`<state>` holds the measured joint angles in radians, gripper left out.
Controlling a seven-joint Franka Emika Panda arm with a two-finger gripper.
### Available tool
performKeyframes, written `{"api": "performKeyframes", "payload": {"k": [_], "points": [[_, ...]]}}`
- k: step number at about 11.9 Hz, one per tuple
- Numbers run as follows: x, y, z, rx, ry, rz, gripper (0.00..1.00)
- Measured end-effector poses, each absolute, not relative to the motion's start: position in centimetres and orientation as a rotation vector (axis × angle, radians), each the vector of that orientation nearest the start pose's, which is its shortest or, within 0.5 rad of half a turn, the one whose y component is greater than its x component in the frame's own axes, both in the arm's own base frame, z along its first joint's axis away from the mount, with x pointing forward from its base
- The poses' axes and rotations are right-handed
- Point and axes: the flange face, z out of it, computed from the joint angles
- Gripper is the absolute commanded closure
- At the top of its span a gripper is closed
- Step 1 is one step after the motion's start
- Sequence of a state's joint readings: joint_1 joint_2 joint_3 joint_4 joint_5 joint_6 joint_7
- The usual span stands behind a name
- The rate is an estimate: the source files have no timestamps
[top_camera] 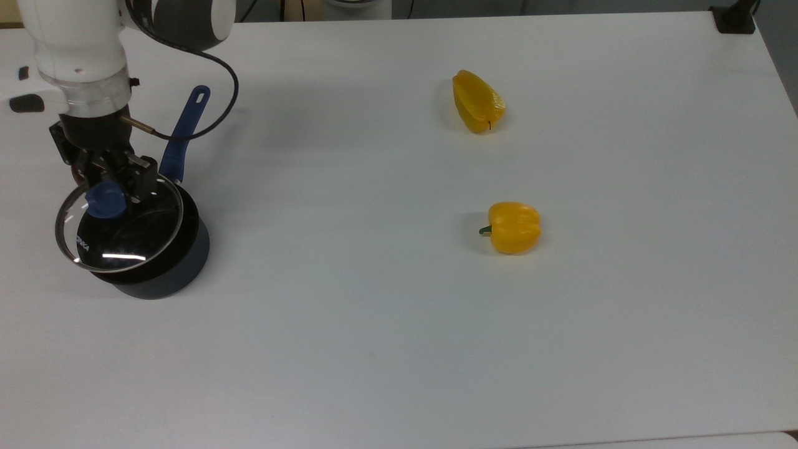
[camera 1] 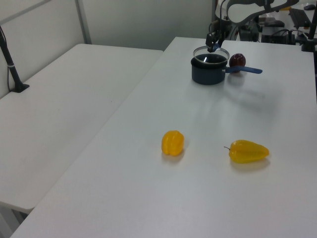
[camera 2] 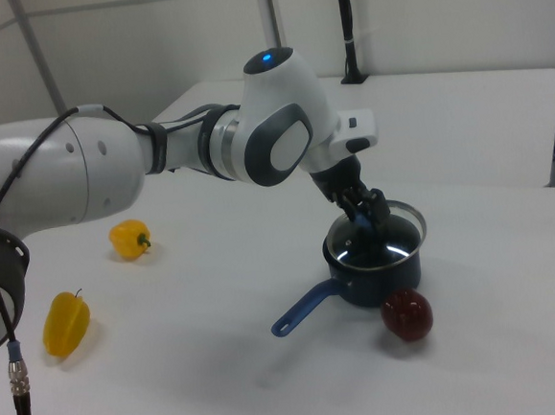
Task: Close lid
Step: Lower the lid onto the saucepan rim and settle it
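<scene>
Lid [top_camera: 118,227] hangs tilted just above the dark saucepan [top_camera: 168,268], offset toward the top view's left. Jaws [top_camera: 115,187] are clamped on its blue knob [top_camera: 105,201]. Placing step is in hand; next I would centre, level and lower it.

The table [top_camera: 399,349] is open along its near edge and middle in the top view. Two yellow peppers [top_camera: 477,101] [top_camera: 512,227] sit toward its right half. The pot [top_camera: 163,262], the blue handle [top_camera: 184,131] and a red apple [camera 2: 406,315] crowd the left edge.
</scene>
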<state>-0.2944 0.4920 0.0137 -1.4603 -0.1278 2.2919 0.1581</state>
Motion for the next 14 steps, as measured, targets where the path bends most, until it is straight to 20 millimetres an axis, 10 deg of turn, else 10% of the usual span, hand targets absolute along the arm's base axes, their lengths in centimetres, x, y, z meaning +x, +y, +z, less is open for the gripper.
{"api": "performKeyframes", "payload": {"k": [6, 14], "points": [[70.6, -17.9, 43.1, -3.163, 0.535, -0.535, 0.58], [70.5, -19.1, 41.7, -3.168, 0.563, -0.504, 0.57]]}}
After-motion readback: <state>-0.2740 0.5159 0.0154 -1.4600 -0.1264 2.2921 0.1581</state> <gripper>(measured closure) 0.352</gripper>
